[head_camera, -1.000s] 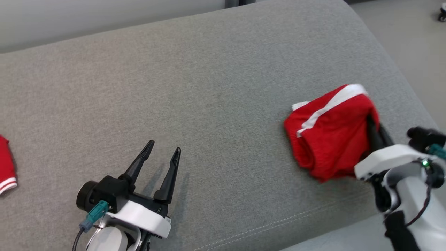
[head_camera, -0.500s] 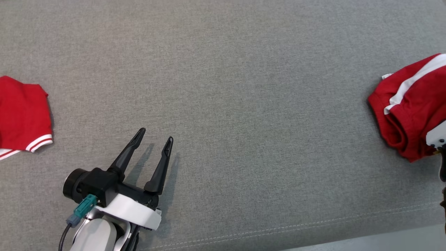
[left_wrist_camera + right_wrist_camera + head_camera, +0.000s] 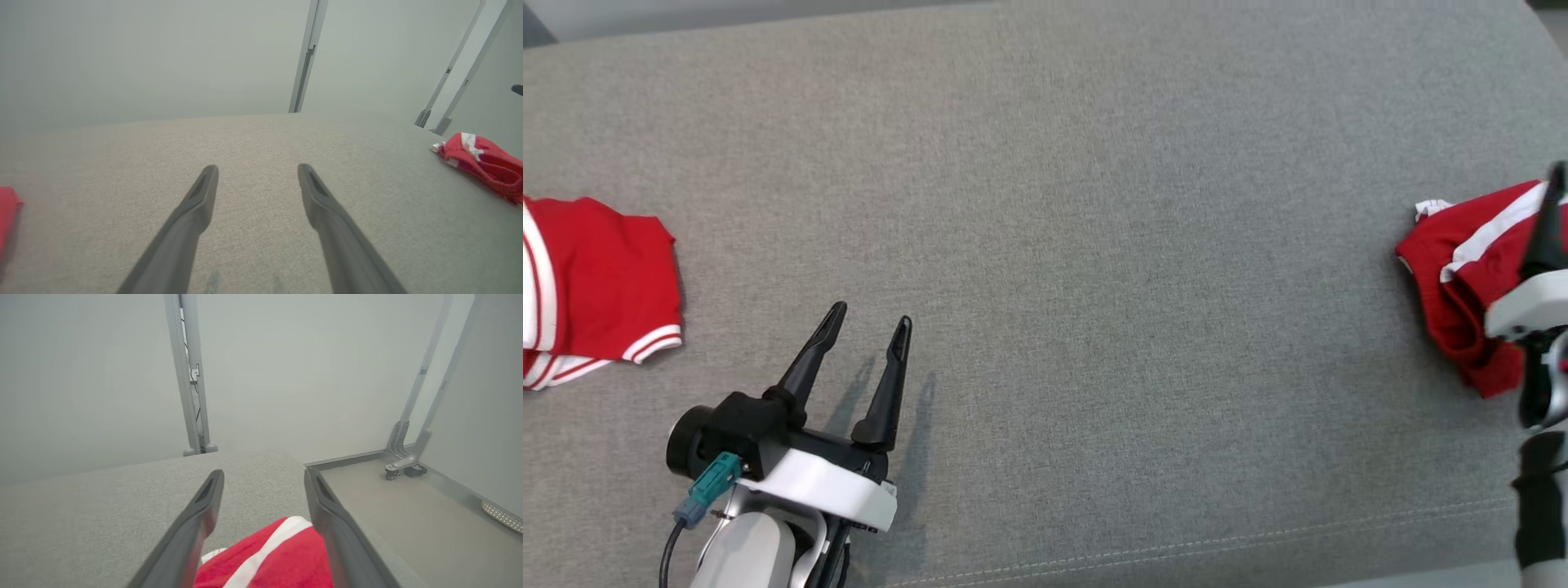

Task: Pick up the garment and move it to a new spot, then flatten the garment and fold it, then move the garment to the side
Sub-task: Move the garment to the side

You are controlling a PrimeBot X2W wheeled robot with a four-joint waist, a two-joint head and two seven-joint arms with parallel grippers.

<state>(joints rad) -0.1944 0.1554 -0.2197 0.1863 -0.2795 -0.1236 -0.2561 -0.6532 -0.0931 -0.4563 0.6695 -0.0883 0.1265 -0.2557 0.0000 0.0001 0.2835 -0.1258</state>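
Far left: a second red piece (image 3: 600, 282) with white trim is lying on the grey cushion (image 3: 1094, 204), and nothing is touching it. The left gripper (image 3: 870, 316) is hovering over the cushion's front-left, fingers spread, gripping nothing. Right side: the folded garment (image 3: 1450, 286) is lying bundled near the cushion's right end, white stripe showing. The change: the right gripper (image 3: 263, 473) was clamping that bundle a second ago, and its fingers are now standing spread above it, pinching nothing. The right wrist view is showing the red fabric low between them, and I can't tell if they're touching it. I'm reading this as the drop-off at the side, so fold and placement are looking done. What's remaining is backing the right arm out without snagging the cloth and undoing the fold.
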